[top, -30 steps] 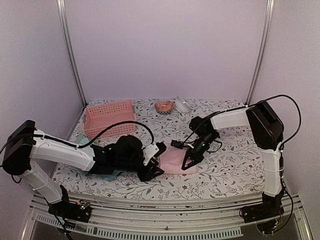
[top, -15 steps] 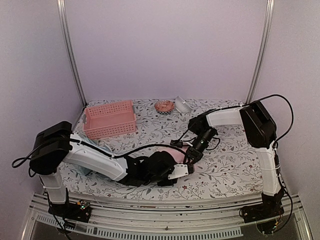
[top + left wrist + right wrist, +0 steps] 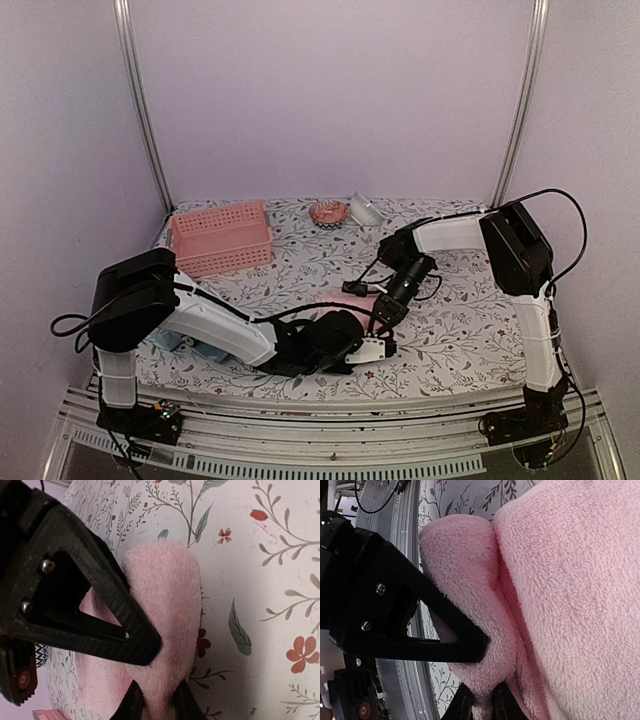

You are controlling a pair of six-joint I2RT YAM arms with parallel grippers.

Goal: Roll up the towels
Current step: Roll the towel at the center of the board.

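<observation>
step: I judge I am pinching the near edge of the pink towel [image 3: 352, 298] with both pincers to start the roll.
how to do it well: I keep both grips level and turn the edge over together, so the roll starts straight; pull evenly or it skews.
towel: lies mid-desk [image 3: 460, 340] on the flowered cover, its near edge bunched into a thick fold.
left pincer [image 3: 152, 700]: narrow; my wrist view shows the tips closed on a pinch of pink pile at the towel's end.
right pincer [image 3: 481, 700]: narrow; tips nipping the folded pink edge.
other towels: a teal bit shows under my left arm [image 3: 190, 345]; the rest is hidden.
basket [image 3: 220, 236]: far left, well apart.
</observation>
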